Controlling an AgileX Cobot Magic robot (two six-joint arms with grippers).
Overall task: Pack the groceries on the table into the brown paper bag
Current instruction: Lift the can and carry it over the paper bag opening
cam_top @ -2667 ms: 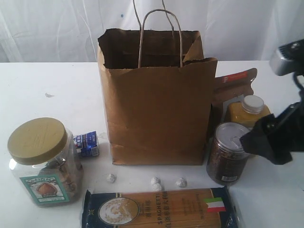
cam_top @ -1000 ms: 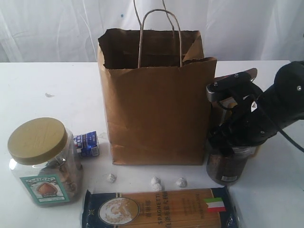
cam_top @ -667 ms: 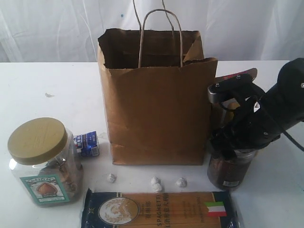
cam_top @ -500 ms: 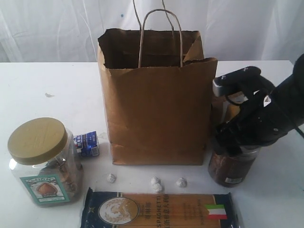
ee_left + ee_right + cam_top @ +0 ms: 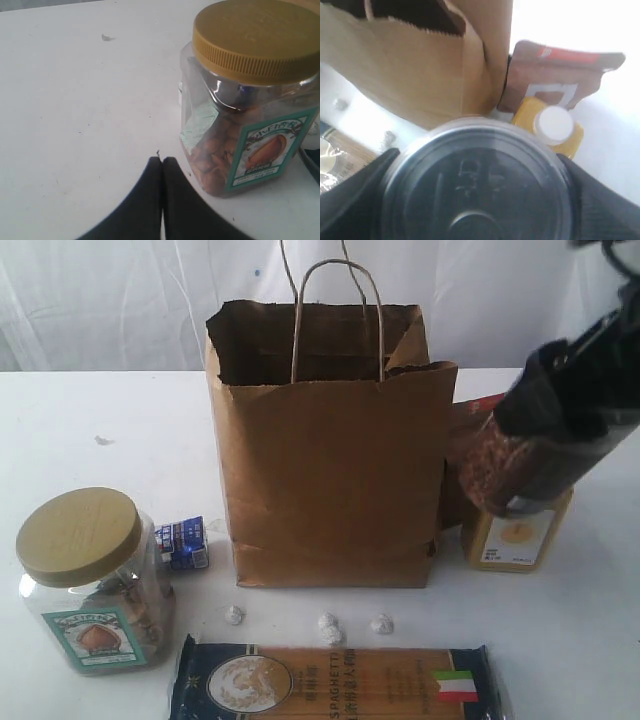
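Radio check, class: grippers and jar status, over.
Left gripper shut, empty. Right gripper shut on dark jar, aloft beside brown paper bag. Bag mouth open.

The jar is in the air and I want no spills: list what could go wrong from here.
1. The dark pull-tab jar hangs tilted in the right gripper; if it slips, it could land on the yellow white-capped bottle below.
2. The brown paper bag stands unheld, its rim ragged and its handles up over the opening; the jar might snag there and tip it. The left gripper is shut by the tan-lidded clear jar, not steadying the bag.
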